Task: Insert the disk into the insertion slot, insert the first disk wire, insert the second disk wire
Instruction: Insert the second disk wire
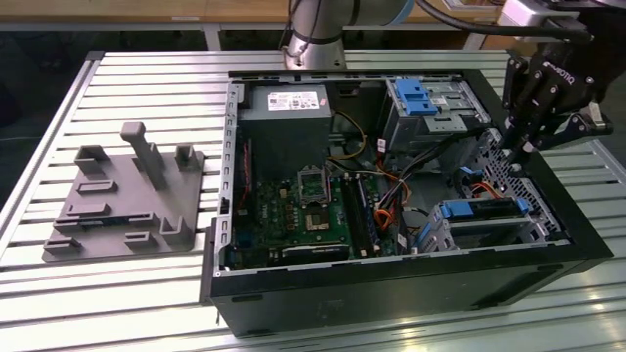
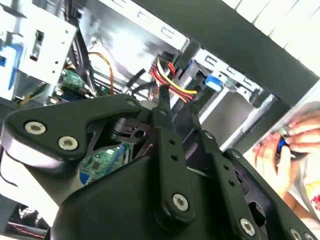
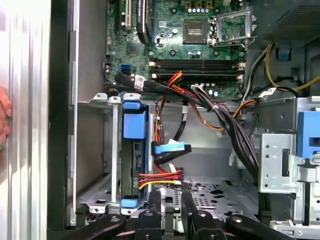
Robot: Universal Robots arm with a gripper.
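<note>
The disk [image 1: 486,208], silver in a blue carrier, sits inside the insertion slot [image 1: 494,233], a low perforated cage at the near corner of the open computer case. In the first wrist view the disk [image 3: 133,165] stands edge-on in the cage [image 3: 95,200]. A blue-plugged wire [image 3: 170,148] lies at the disk's rear edge. My gripper [image 1: 511,150] hangs just above that end of the cage. In both wrist views its fingers are part open above the plug of a red, yellow and black wire [image 3: 160,177], with the gripper [image 3: 171,195] close to the disk. The same wire [image 2: 172,87] runs below the fingertips [image 2: 162,100].
The case [image 1: 391,279] lies on a slatted metal table [image 1: 146,293]. A grey fixture plate [image 1: 117,198] is at the exterior view's left. The motherboard [image 1: 303,213], cable bundles [image 3: 225,120] and a taller bay with a blue latch [image 1: 421,99] surround the cage. A person's hand [image 2: 285,145] is beside the case.
</note>
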